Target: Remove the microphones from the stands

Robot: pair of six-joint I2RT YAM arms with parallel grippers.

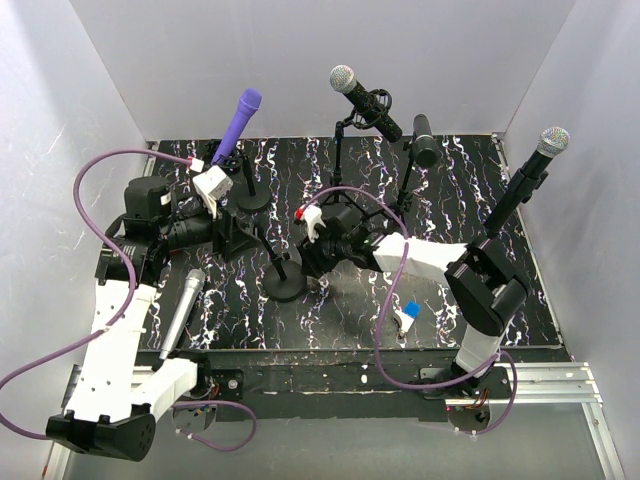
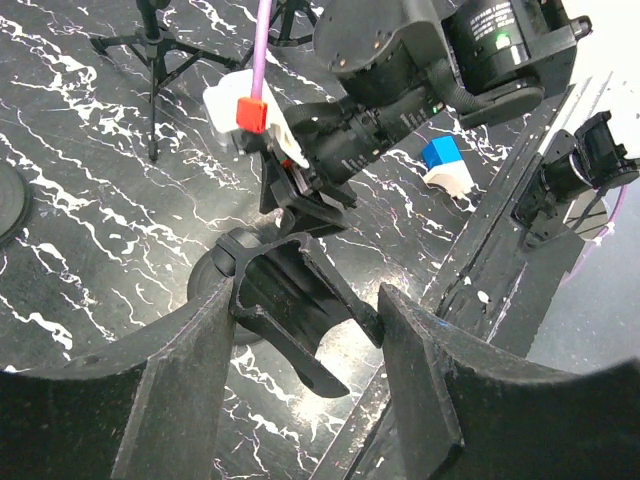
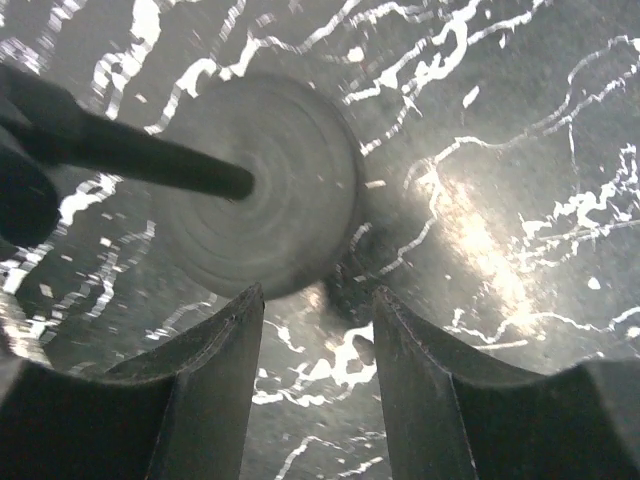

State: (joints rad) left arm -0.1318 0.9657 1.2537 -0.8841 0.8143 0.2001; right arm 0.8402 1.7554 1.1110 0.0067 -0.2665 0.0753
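Observation:
A silver microphone (image 1: 182, 312) lies flat on the marbled table beside my left arm, apart from both grippers. A short black stand rises from a round base (image 1: 287, 287). Its empty black clip (image 2: 290, 310) sits between the fingers of my left gripper (image 1: 238, 240), which is shut on it; both fingers touch the clip's sides. My right gripper (image 1: 308, 260) hovers just right of that stand. In the right wrist view it (image 3: 315, 295) is open with nothing between its fingers, pointing down at the table beside the round base (image 3: 260, 190) and pole (image 3: 130, 155).
Other microphones stand in stands at the back: a purple one (image 1: 240, 120), a silver-headed one on a tripod (image 1: 345, 80), a black one (image 1: 424, 140) and a tall one at the right (image 1: 545, 150). A blue-and-white object (image 1: 408, 315) lies near the front edge.

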